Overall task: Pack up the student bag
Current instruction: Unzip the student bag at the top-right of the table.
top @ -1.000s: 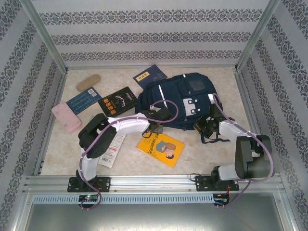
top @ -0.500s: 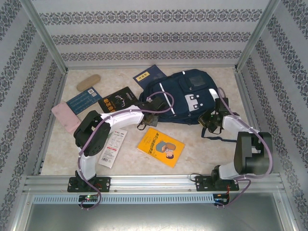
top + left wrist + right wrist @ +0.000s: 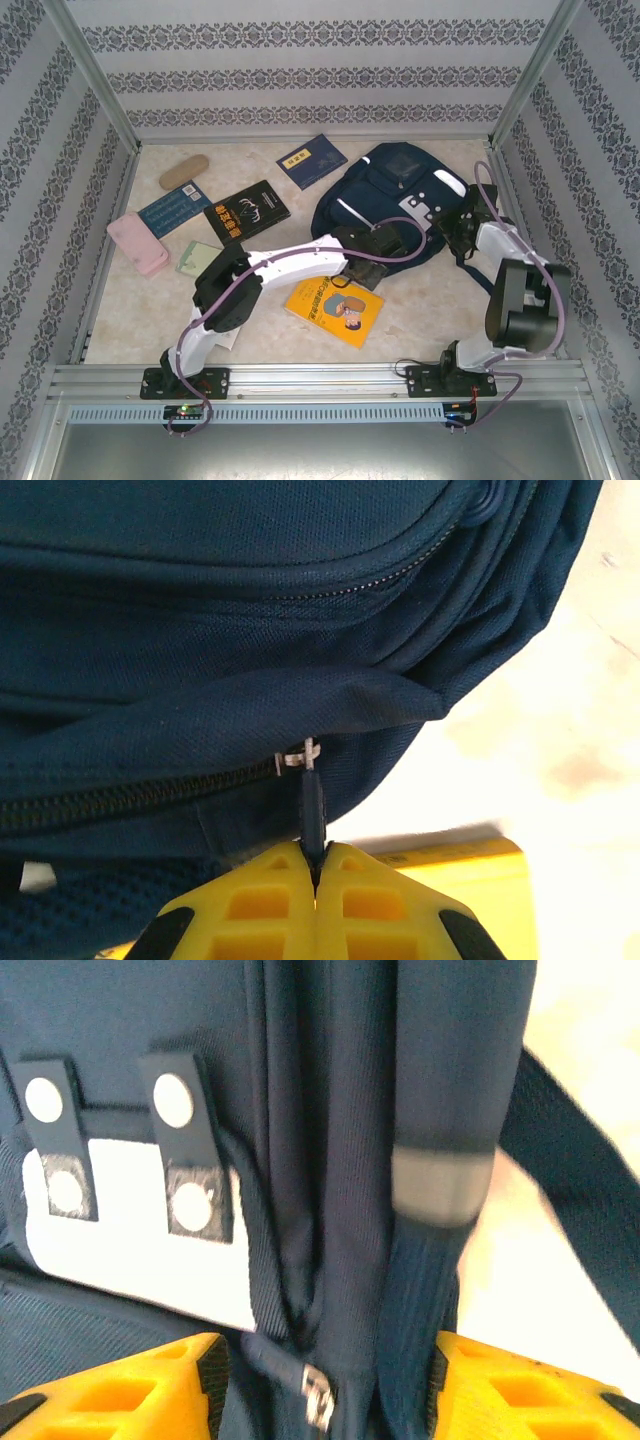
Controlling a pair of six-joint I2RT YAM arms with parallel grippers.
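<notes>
Student bag (image 3: 385, 195) lies flat on the table (image 3: 430, 300), at about 2 o'clock from the table's middle and close to the right wall. Its long axis runs slantwise from 7 o'clock to 1 o'clock. The pocketed front faces up, with the grey patch towards the 1 o'clock end, and a dark strap trails off its right side towards 5 o'clock.

The left gripper (image 3: 315, 868) reaches across to the bag's near edge. Its yellow fingers are pressed fully together on the dark zip pull (image 3: 313, 805), which stands straight out from the zip's small metal slider.

The right gripper (image 3: 330, 1385) sits at the bag's 4 o'clock side. Its fingers are held well apart, and a thick fold of navy cloth and webbing fills the gap and touches both of them. A white patch with two snap tabs lies just beyond the left finger.

A yellow book (image 3: 335, 310) lies at 7 o'clock from the bag, just beside the left gripper. A black book (image 3: 246, 210) is at 9 o'clock and a blue booklet (image 3: 311, 160) at 10 o'clock. A pink case (image 3: 138, 243) and a tan case (image 3: 183, 171) lie well apart from the bag, by the left wall.
</notes>
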